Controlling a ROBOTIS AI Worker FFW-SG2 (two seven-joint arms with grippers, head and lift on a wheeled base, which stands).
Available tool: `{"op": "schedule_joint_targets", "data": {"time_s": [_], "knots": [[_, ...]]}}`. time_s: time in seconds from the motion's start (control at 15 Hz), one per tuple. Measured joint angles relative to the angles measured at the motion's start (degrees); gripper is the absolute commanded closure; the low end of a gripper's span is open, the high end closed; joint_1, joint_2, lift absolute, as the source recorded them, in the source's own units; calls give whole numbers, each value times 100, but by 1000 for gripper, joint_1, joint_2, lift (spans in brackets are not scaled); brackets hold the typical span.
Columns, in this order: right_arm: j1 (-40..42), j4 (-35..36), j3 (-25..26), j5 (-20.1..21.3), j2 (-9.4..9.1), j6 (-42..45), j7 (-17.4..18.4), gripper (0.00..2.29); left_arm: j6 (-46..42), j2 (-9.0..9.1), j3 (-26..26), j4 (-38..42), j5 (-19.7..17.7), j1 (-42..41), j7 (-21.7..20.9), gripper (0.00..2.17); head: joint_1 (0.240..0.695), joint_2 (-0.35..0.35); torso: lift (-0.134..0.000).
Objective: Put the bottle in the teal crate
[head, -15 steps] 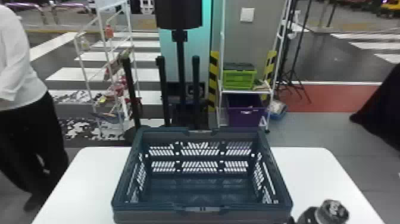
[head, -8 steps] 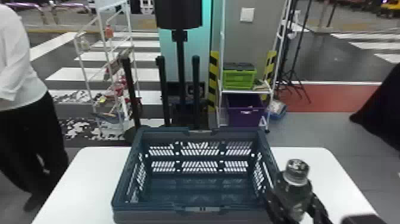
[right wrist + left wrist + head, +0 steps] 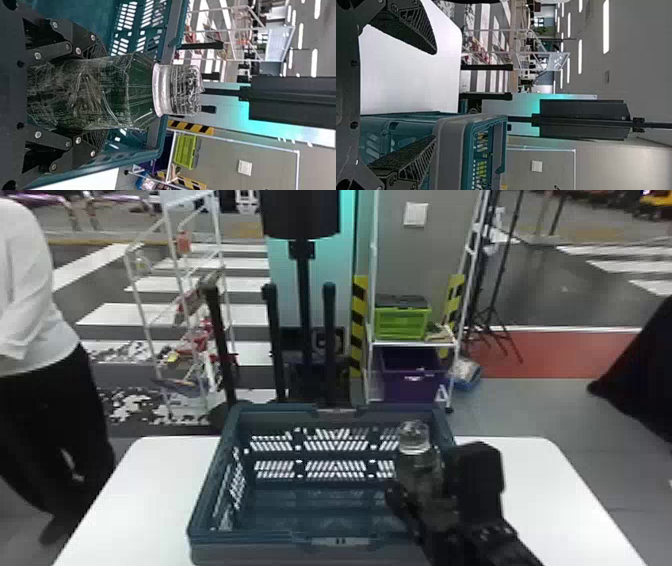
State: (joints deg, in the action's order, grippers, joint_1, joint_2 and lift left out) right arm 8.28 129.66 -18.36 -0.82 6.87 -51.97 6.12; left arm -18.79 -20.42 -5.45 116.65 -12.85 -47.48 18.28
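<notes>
Evidently, your right gripper (image 3: 101, 94) clasps the bottle (image 3: 419, 466) upright by its sides over the teal crate (image 3: 260, 537), likely so you can lower it in base first.

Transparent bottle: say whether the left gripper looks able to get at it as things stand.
Probably not well: the right gripper's fingers are closed on the body of the transparent bottle. The left gripper is open and empty, but perhaps only the cap is free to grasp.
</notes>
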Motion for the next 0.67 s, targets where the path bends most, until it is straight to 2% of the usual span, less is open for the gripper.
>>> {"op": "schedule_joint_targets", "data": {"time_s": [0.33, 0.67], "knots": [[-1269, -1185, -418, -260, -216, -731, 3, 2071, -23, 0, 43, -21, -43, -22, -18, 130, 499, 0, 0], [-2027, -2174, -554, -473, -480, -1192, 2, 2071, -85, 16, 112, -54, -83, -43, -45, 130, 499, 0, 0]]}}
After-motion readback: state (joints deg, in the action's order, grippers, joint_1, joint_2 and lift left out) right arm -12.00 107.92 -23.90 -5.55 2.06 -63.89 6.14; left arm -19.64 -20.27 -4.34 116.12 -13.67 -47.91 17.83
